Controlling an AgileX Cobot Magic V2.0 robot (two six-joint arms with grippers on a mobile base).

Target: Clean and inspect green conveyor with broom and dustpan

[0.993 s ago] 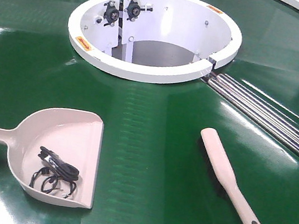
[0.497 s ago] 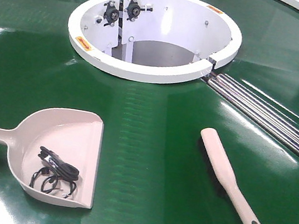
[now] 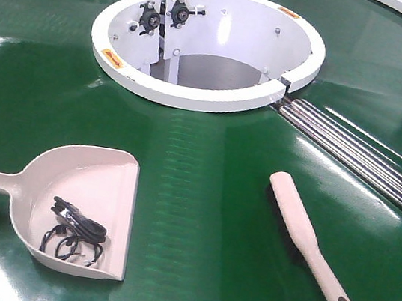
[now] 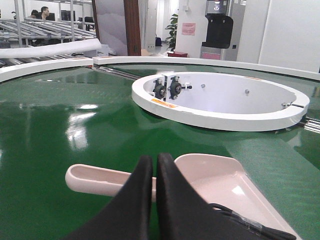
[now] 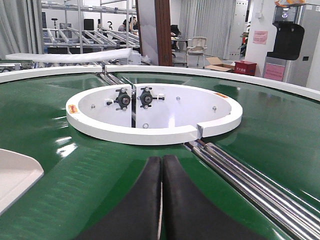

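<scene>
Short of the dustpan on the near side, well above the belt, the left tool (image 4: 154, 170) is held level with its black fingers pressed together, pinching nothing. The right tool (image 5: 161, 172) is likewise pressed together and empty, poised over bare belt and aimed at the white ring-shaped central housing (image 3: 194, 93).

Taking that housing as landmark: the wide beige-pink plastic scoop dustpan (image 3: 87, 202) lies on the near-left side of it, flat on the glossy dark-green conveyor belt (image 3: 198, 218), handle running off to the left, mouth facing right. A tangle of black cord-like debris (image 3: 73, 234) sits inside the pan. The long flat beige plastic broom (image 3: 308, 246) lies near-right of the housing, well apart from the pan, its slotted handle pointing toward the near rim. Steel roller strips (image 3: 359, 159) run from the housing out to the right, beyond the broom.

Risks, as I judge them: lifting the pan by its handle end could tip it and spill the debris back onto the belt. A pressed-together tool descending unopened would only shove the handle sideways on the slick surface.
</scene>
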